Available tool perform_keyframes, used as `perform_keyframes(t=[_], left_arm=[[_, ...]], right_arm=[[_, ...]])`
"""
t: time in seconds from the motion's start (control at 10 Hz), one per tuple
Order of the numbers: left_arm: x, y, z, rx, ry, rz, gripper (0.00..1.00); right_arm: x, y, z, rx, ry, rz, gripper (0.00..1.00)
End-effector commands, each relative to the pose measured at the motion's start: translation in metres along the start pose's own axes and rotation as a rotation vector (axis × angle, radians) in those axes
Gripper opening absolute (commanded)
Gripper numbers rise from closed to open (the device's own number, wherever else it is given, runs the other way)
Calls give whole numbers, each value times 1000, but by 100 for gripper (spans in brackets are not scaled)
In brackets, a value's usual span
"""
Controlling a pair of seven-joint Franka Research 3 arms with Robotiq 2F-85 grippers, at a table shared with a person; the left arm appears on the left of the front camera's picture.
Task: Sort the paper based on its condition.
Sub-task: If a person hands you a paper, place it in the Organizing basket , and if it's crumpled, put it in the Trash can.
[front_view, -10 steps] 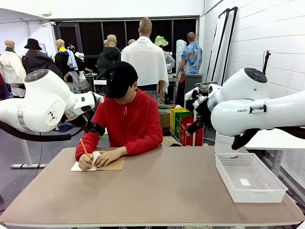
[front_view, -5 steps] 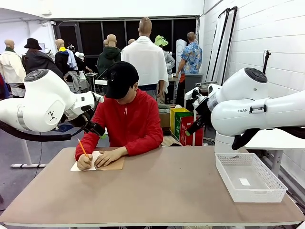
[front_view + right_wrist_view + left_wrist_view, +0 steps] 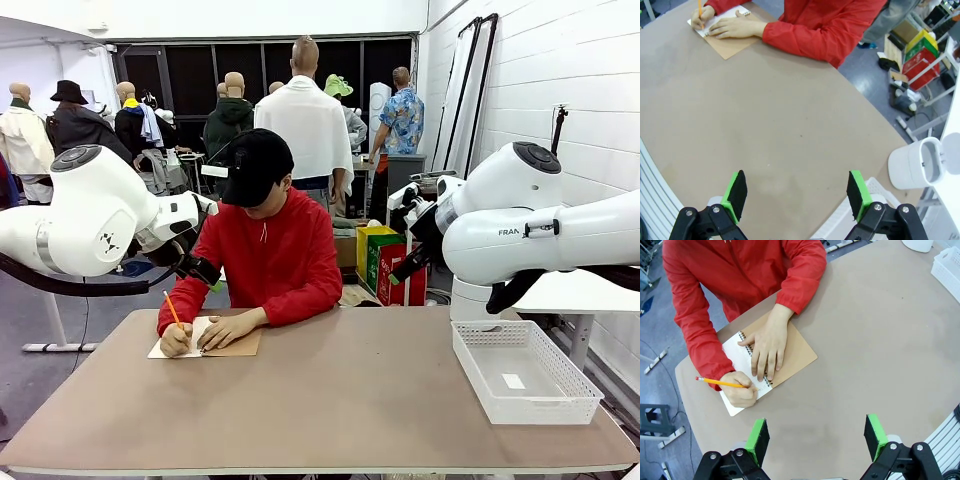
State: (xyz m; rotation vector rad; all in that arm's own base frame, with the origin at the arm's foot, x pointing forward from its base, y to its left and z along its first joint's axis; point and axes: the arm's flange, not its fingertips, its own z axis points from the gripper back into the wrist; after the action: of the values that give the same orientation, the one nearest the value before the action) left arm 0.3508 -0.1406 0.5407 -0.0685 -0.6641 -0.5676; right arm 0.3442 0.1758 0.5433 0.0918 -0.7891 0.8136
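Observation:
Loose paper is out of view. The one white sheet I see is the top page [image 3: 734,348] of a spiral-bound notebook with a brown cover [image 3: 796,349], lying at the table's far left [image 3: 158,349]. A person in a red top holds it flat with one hand [image 3: 768,347] and writes on it with an orange pencil [image 3: 720,383]. My left gripper [image 3: 816,437] hovers high above the table near the notebook, jaws open and empty. My right gripper [image 3: 796,194] hangs open and empty over the table's middle, far from the notebook [image 3: 733,47].
A white mesh basket [image 3: 470,371] stands at the table's right edge with a small white scrap [image 3: 513,381] inside. Both arms [image 3: 90,215] [image 3: 510,235] are raised at the sides. The brown tabletop [image 3: 340,400] is bare between notebook and basket.
The person's pencil hand shifts slightly while writing. Neither arm has moved.

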Motion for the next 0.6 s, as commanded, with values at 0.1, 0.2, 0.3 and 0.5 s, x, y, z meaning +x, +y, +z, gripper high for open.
perform_keyframes(t=[0.1,0.2,0.3,0.5], left_arm=[[0,0,1,1,-6,1,100],[0,0,1,1,-6,1,100],[0,0,1,1,-6,1,100],[0,0,1,1,-6,1,100]], right_arm=[[-1,-1,-1,10,-2,-5,100],[-1,-1,-1,10,-2,-5,100],[-1,-1,-1,10,-2,-5,100],[-1,-1,-1,10,-2,-5,100]])
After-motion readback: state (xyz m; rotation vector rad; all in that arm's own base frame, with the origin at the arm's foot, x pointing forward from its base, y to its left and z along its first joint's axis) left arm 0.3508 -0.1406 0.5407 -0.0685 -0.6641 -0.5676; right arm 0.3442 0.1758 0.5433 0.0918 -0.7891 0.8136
